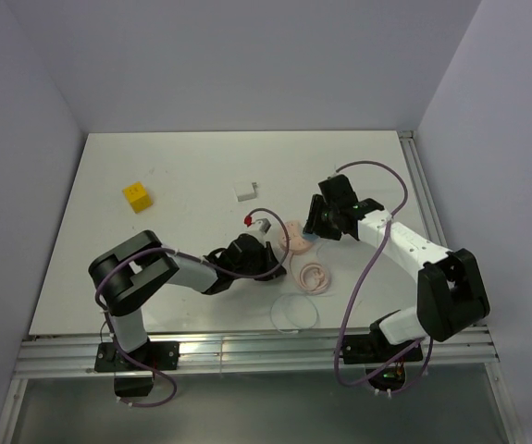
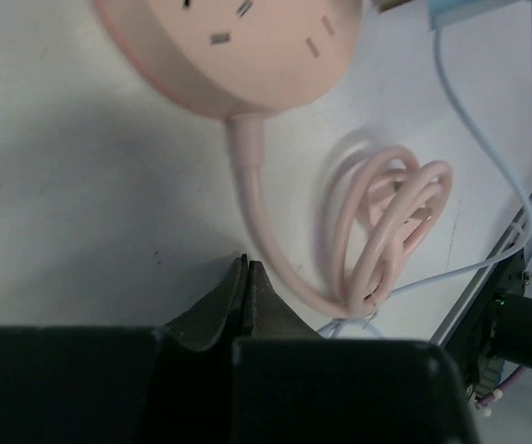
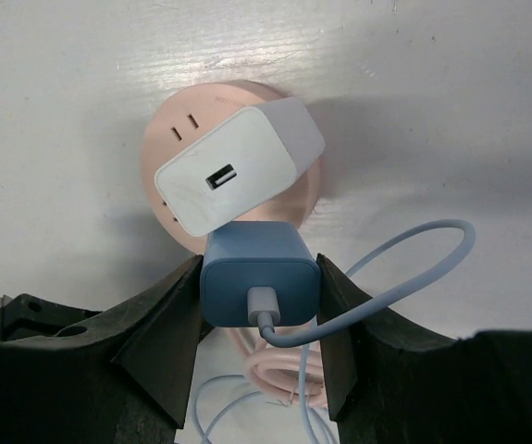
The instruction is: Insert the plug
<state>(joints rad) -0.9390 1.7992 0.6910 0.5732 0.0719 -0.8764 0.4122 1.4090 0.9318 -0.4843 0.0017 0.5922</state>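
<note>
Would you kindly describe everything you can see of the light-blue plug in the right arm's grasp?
The plug is a small light-blue block with rounded corners, apparently smooth plastic. A thin pale cable enters the middle of its facing side and loops off to the right. The right gripper clamps it by two opposite sides. It sits at the near edge of the round pink socket hub, close against the white adapter cube; whether it is seated cannot be told.
</note>
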